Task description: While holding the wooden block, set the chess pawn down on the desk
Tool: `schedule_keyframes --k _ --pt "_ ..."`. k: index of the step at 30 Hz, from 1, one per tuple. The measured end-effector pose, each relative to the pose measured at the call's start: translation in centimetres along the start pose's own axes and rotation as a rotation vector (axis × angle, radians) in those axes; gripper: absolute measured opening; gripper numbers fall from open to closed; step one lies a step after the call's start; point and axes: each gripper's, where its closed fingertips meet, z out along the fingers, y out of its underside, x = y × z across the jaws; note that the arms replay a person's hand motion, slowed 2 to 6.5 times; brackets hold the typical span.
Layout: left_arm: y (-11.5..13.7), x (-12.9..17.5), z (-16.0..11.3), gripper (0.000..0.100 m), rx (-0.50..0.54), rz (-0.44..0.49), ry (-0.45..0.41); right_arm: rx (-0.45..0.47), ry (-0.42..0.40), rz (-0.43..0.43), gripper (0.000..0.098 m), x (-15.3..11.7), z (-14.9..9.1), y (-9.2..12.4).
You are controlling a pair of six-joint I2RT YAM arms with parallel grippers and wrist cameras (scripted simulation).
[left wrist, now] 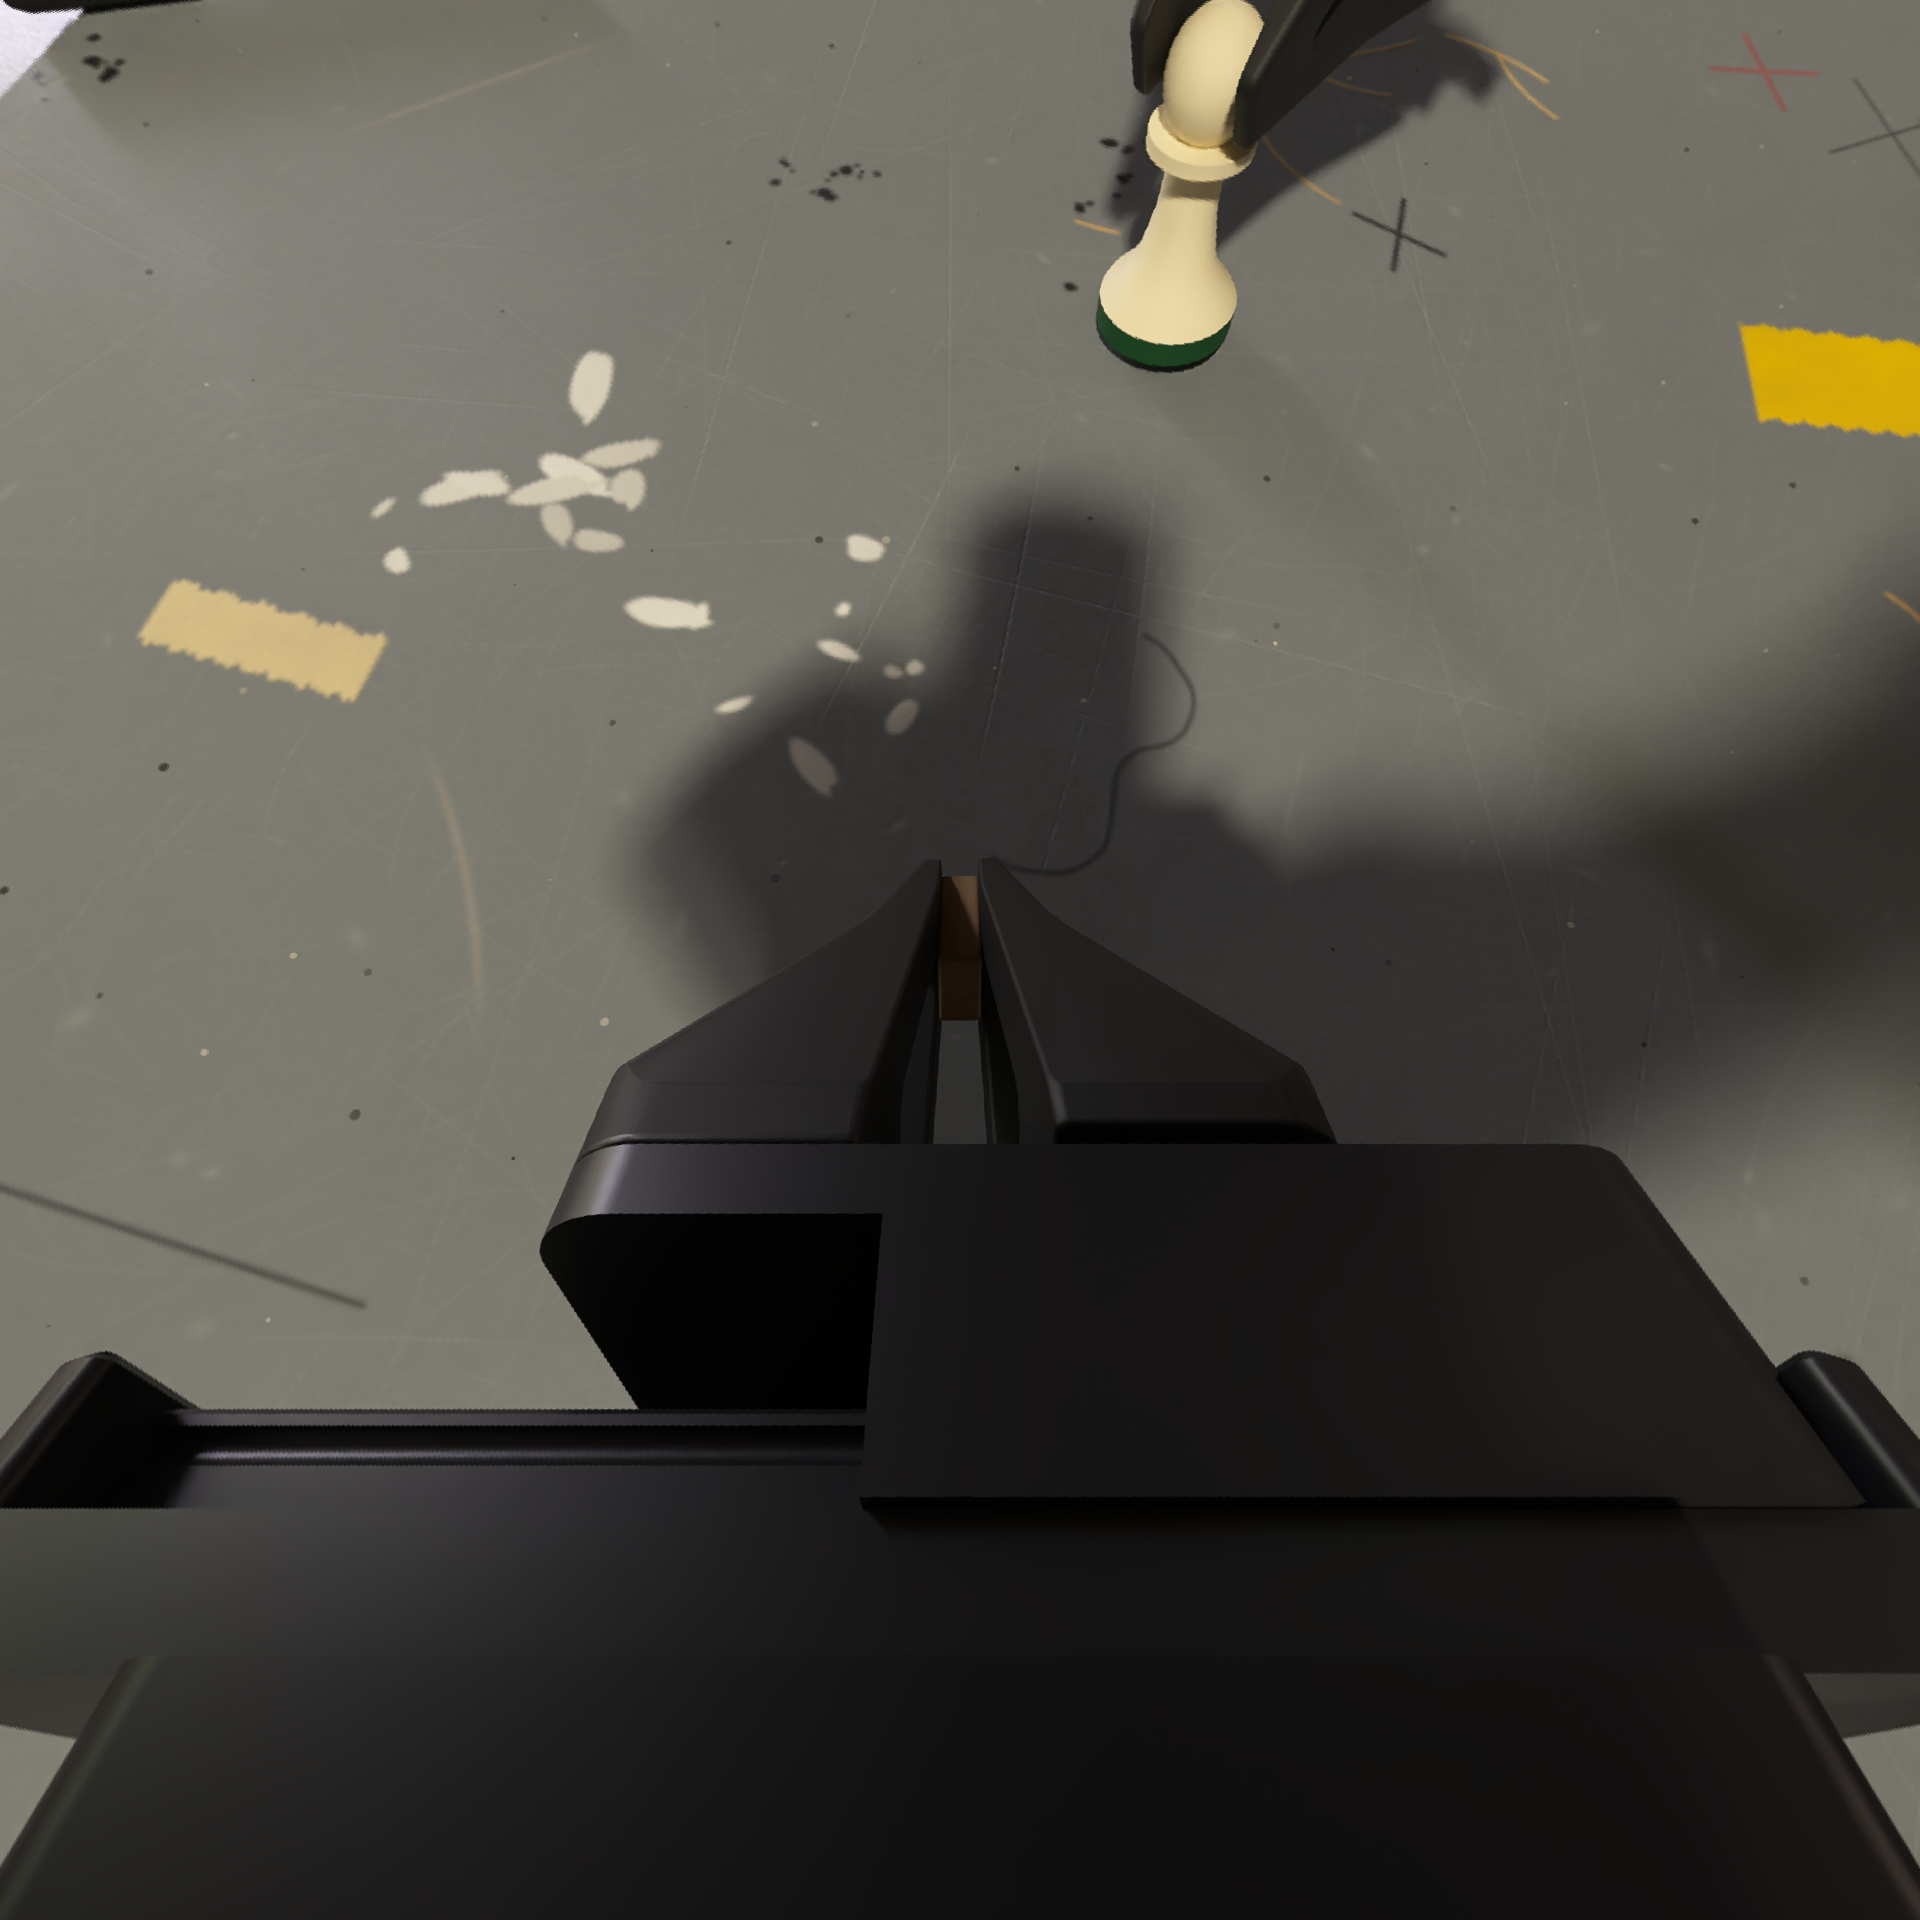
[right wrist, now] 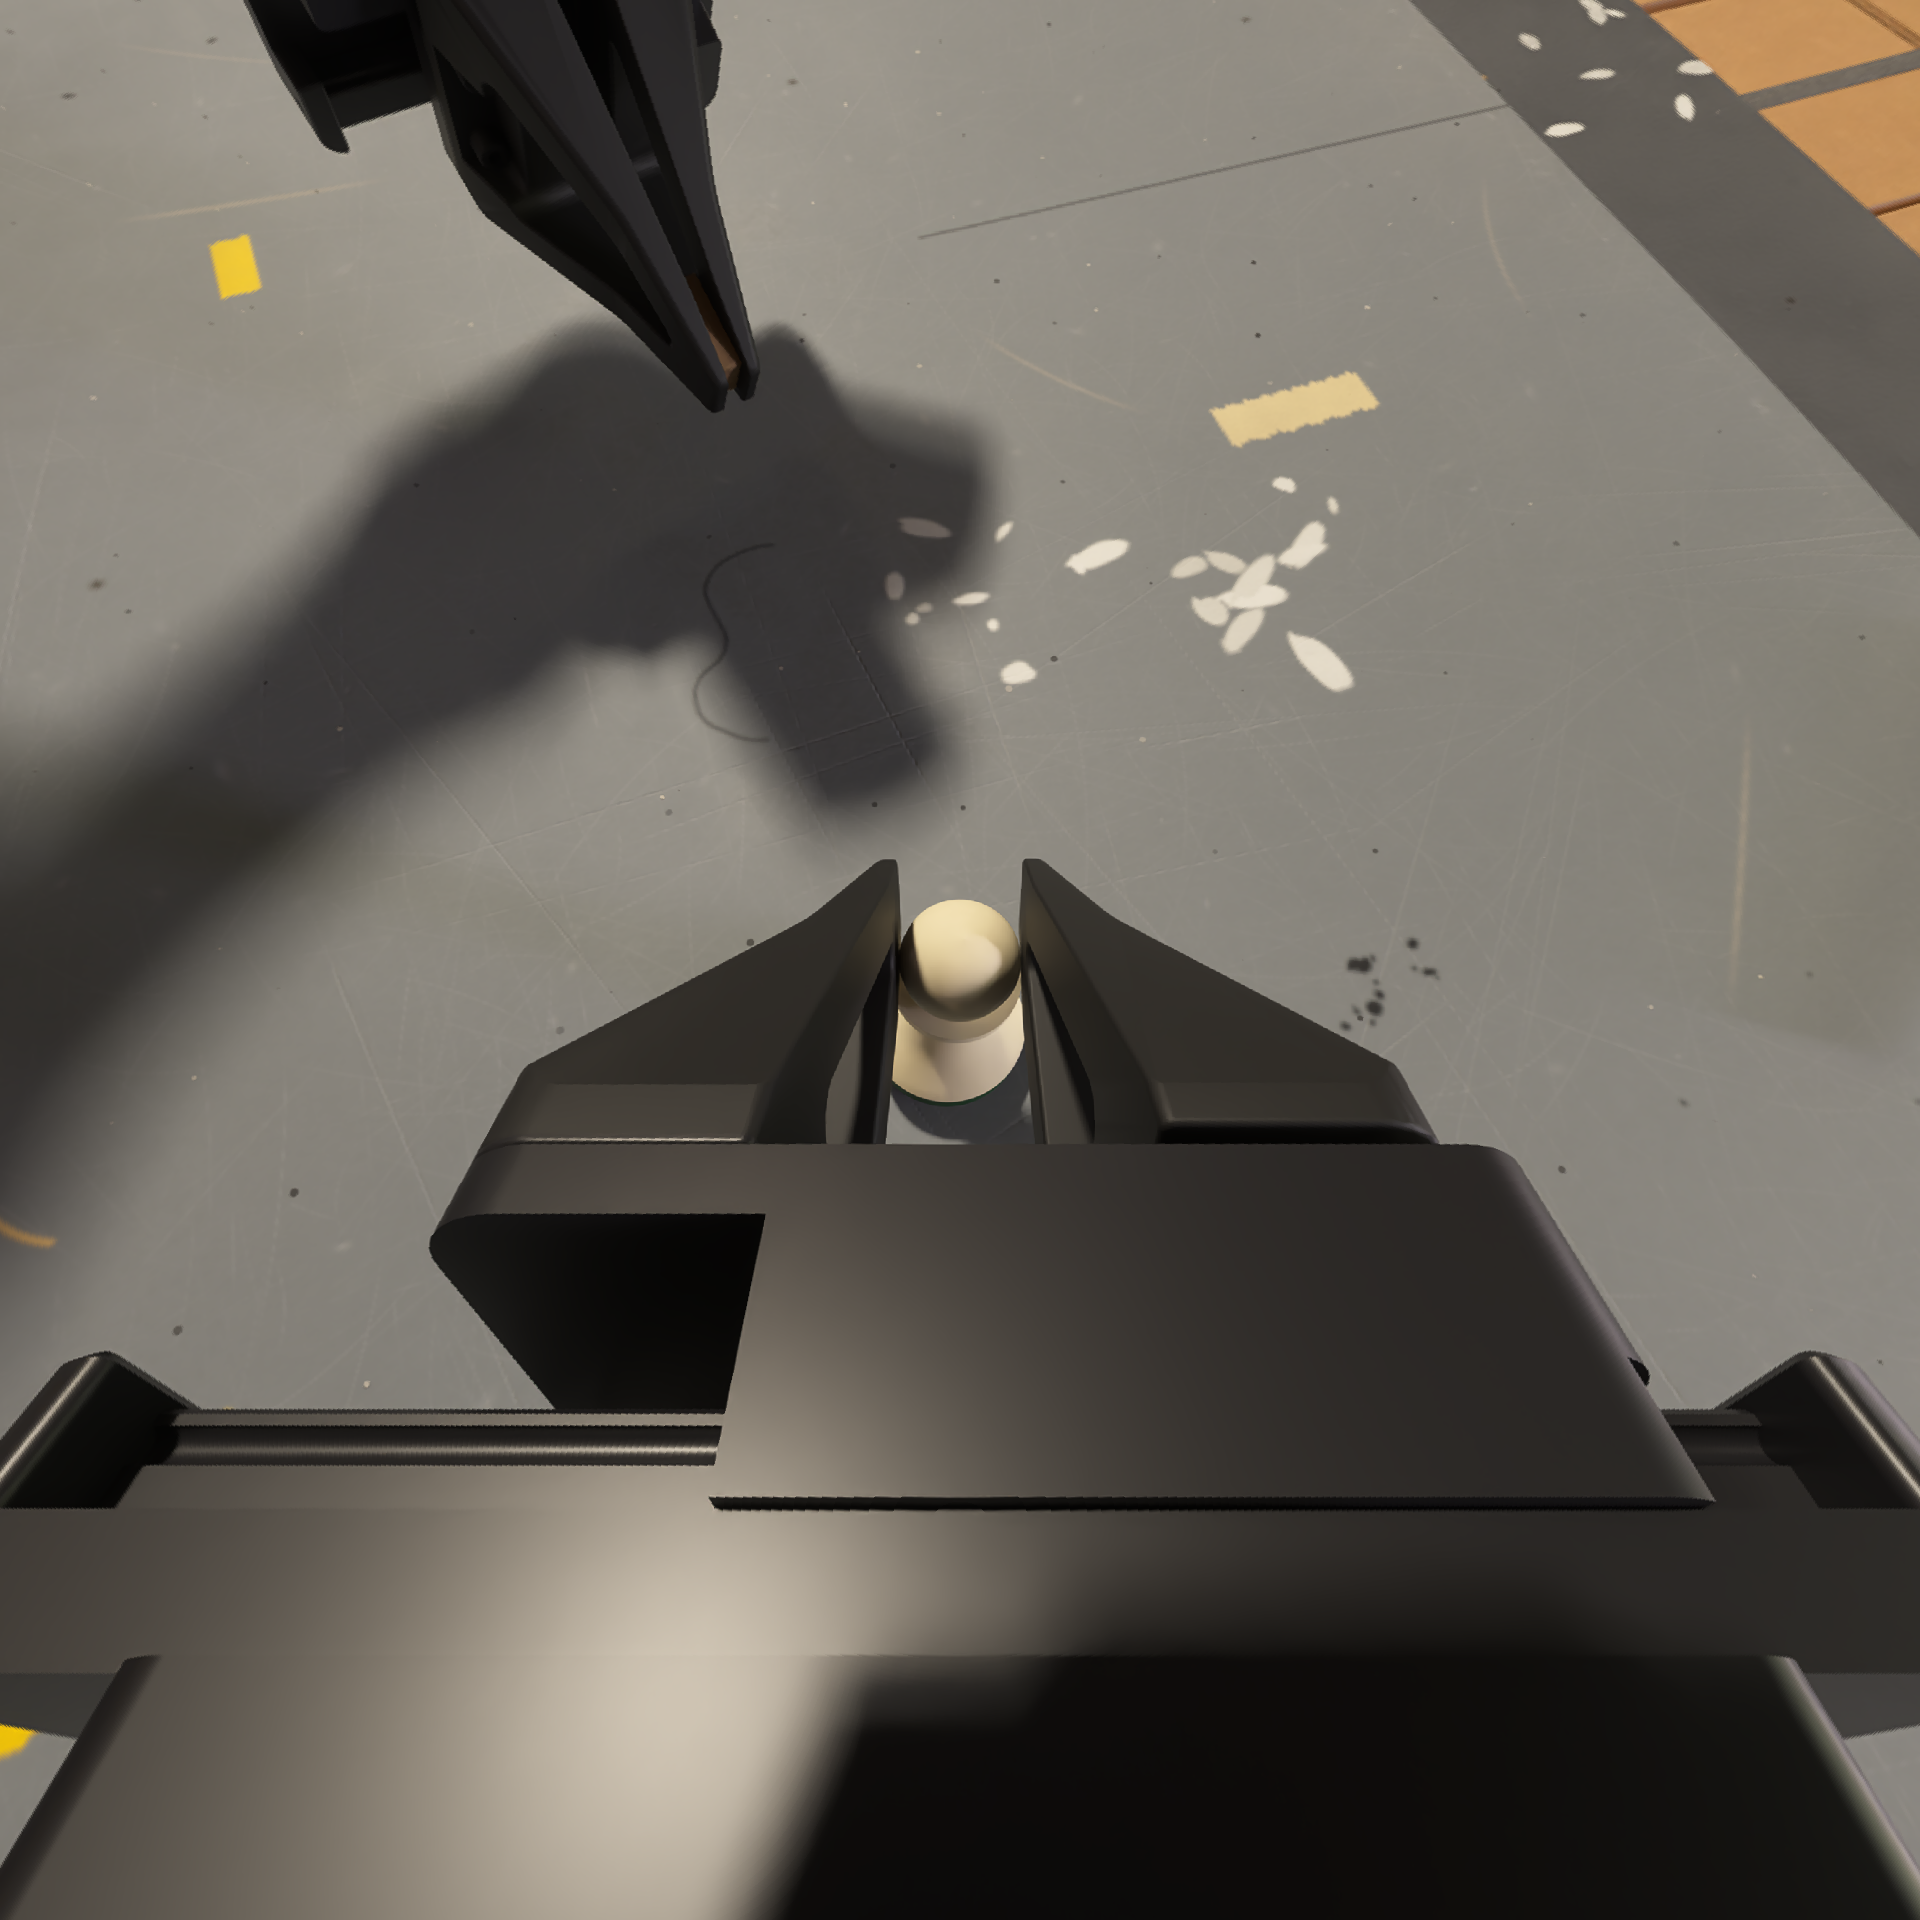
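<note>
Left wrist view: at frame centre the left gripper (left wrist: 961, 883) is clamped on the block (left wrist: 958, 940), a thin brown sliver between its near-shut fingers, above the grey desk (left wrist: 312, 883). At the upper right of the frame the right gripper (left wrist: 1195, 94) pinches the cream pawn (left wrist: 1172, 260) by its head; the pawn hangs upright, its green base low over the desk, and contact cannot be judged. Right wrist view: the pawn's round head (right wrist: 958, 961) sits between the fingers at centre. Pale flecks (left wrist: 582, 488) and a tan tape strip (left wrist: 262, 639) mark the left of the desk.
</note>
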Motion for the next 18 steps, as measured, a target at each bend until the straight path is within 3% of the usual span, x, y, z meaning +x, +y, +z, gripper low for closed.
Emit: schedule_keyframes --k 18 --pt "0.27 -0.1 0.1 0.006 -0.012 0.019 -0.035 -0.03 0.094 -0.081 0.0195 0.16 0.21 0.24"
